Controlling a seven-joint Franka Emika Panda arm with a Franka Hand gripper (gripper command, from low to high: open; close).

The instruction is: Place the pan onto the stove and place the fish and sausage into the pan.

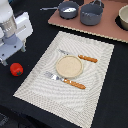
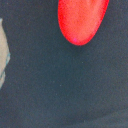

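Observation:
The pan [image 1: 67,8], small and grey-blue with a long thin handle, sits on the stove [image 1: 107,31], a pinkish-brown board at the back of the exterior view. The sausage [image 1: 16,69], a bright red roundish piece, lies on the black table at the exterior view's left and fills one edge of the wrist view [image 2: 80,20]. My white gripper [image 1: 13,52] hangs just above and behind the sausage, apart from it. Its fingers do not show clearly. The fish is not in view. A pale shape [image 2: 2,57] at the wrist view's edge is too cropped to name.
A larger grey pot [image 1: 91,14] and a pale bowl [image 1: 123,17] stand on the stove beside the pan. A woven placemat [image 1: 42,82] in the middle holds a tan plate [image 1: 68,65], a fork [image 1: 65,80] and a knife [image 1: 82,57] with wooden handles.

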